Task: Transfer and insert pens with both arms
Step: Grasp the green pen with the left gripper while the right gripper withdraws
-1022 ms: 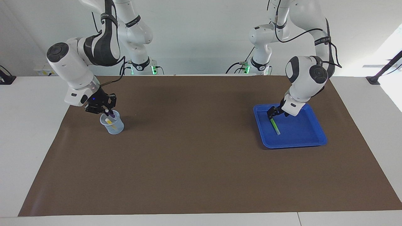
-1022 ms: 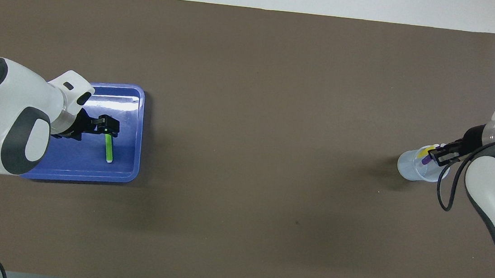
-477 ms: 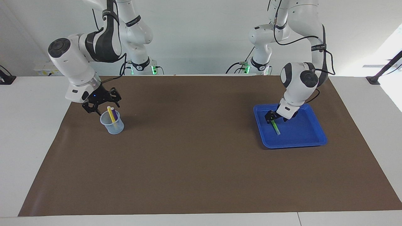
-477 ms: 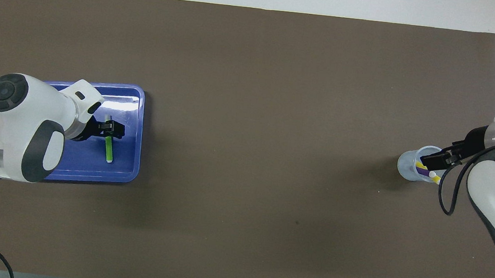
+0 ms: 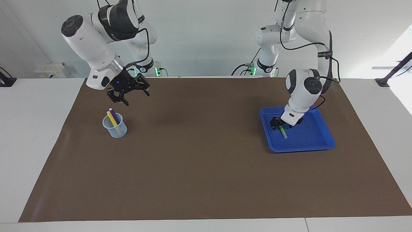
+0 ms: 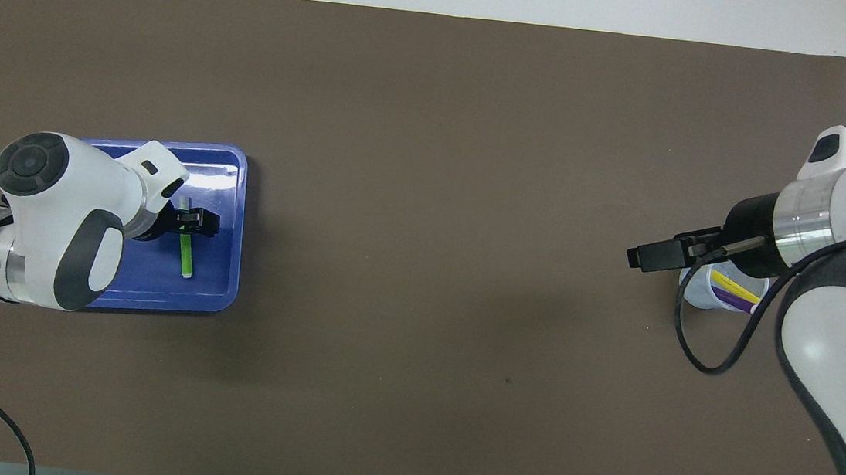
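Note:
The green pen (image 5: 283, 132) (image 6: 186, 254) lies flat in the blue tray (image 5: 318, 141) (image 6: 237, 173). My left gripper (image 5: 278, 124) (image 6: 193, 221) is down in the tray, open, with its fingers on either side of the pen's middle. The yellow pen (image 5: 113, 120) (image 6: 727, 285) and the purple pen (image 5: 111, 112) (image 6: 735, 299) stand leaning in a clear plastic cup (image 5: 115, 129) (image 6: 697, 293). My right gripper (image 5: 135, 98) (image 6: 648, 257) hangs open and empty, raised over the mat beside the cup.
A brown mat (image 5: 206, 161) covers the table between the tray and the cup. My two white arms with green-lit bases (image 5: 145, 69) stand at the robots' edge of the table. A black cable loops from the right arm over the cup (image 6: 705, 365).
The right gripper opened, left the purple pen in the cup, then rose and swung away from it. The left gripper shifted lower around the green pen's middle in the tray.

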Controlling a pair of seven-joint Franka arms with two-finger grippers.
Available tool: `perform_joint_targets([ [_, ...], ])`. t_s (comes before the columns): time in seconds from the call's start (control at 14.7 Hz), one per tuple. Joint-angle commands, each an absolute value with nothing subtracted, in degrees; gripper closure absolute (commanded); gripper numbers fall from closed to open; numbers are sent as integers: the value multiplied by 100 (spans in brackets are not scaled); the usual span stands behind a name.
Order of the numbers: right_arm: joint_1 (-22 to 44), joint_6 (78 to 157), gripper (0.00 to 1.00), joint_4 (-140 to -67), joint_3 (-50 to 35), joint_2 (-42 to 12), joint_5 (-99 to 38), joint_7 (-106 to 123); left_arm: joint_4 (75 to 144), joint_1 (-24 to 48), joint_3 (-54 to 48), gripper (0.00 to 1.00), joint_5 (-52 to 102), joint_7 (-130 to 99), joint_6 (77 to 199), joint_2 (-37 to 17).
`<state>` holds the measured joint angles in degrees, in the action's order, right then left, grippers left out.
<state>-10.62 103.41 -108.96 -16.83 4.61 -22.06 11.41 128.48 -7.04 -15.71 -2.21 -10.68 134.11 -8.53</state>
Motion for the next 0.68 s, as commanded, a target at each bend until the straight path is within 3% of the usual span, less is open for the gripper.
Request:
perform_joint_targets([
  [0.0, -828, 10423, 0, -10863, -1705, 457, -3055, -179, 12902, -677, -1556, 18, -369, -1046, 13553, -905],
  [0.07, -696, 10589, 0, -10872, -1696, 457, -3337, -567, 12902, -677, -1556, 41, -369, -1046, 13553, -905],
  [0.14, -581, 10774, 0, -10872, -1696, 457, -3549, -911, 12902, -668, -1556, 56, -378, -1046, 13553, -905],
  [0.27, -396, 11116, 0, -10889, -1705, 448, -3857, -1317, 12894, -668, -1556, 100, -378, -1055, 13518, -905],
  [0.61, -334, 11276, 0, -11197, -1696, 623, -4938, -1538, 12605, -756, -1556, 100, -369, -1090, 13133, -905],
])
